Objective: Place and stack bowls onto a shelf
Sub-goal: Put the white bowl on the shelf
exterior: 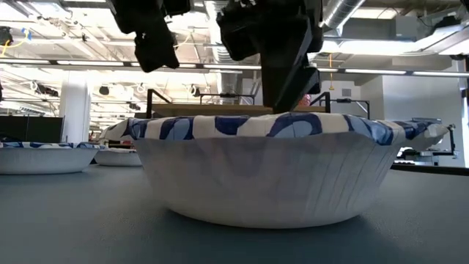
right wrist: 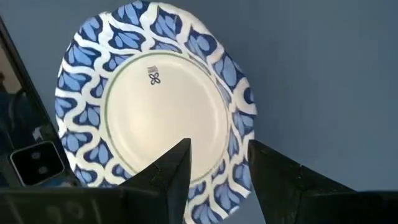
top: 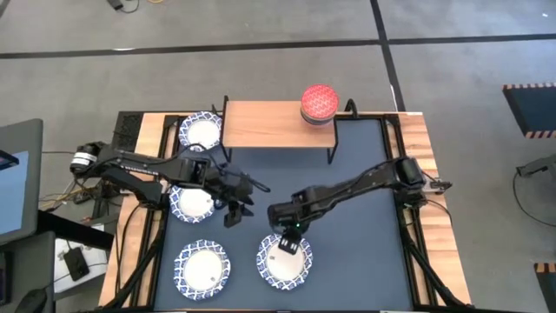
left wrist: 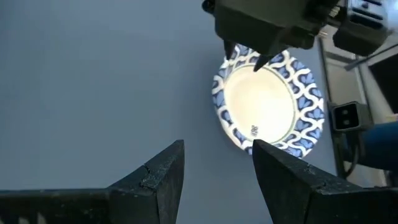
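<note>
Four white bowls with blue patterned rims lie on the dark-blue tabletop (top: 365,200): one (top: 201,132) at the far left corner beside the shelf (top: 269,123), one (top: 192,202) under the left arm, and two along the near edge. The red bowl (top: 319,103) stands on the shelf's right end. The right gripper (top: 287,243) hangs over the near-right bowl (top: 285,261), fingers parted astride its rim, holding nothing. The left gripper (top: 241,202) hovers mid-table, parted and empty.
</note>
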